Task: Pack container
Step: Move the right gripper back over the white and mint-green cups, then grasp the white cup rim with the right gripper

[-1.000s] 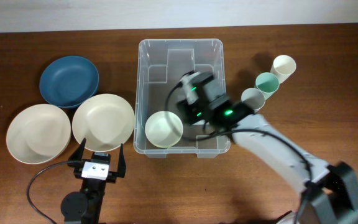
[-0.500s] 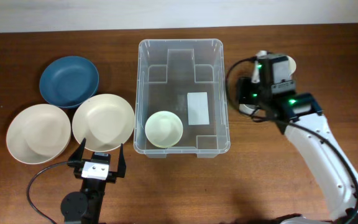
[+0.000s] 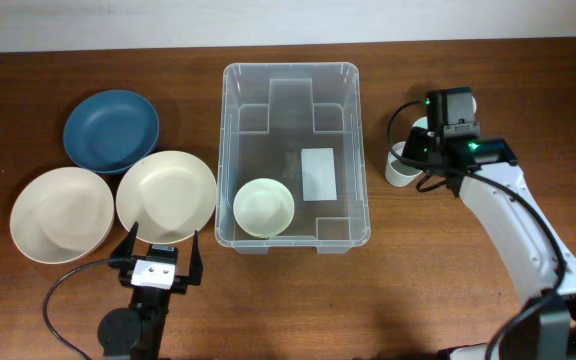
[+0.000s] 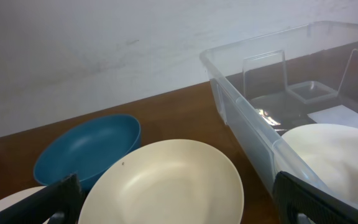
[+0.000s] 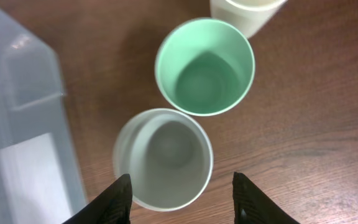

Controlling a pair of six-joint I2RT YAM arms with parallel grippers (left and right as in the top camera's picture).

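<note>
Right gripper is hanging, jaws parted, astride the grey cup beside the container; left gripper is resting fully spread.

overhead: table seen straight down from high, whole scene | left wrist: held low, near-level, close over cream plate and blue plate | right wrist: pointed down at a slant, close on white cup, green cup | shared: container caught in all three
</note>
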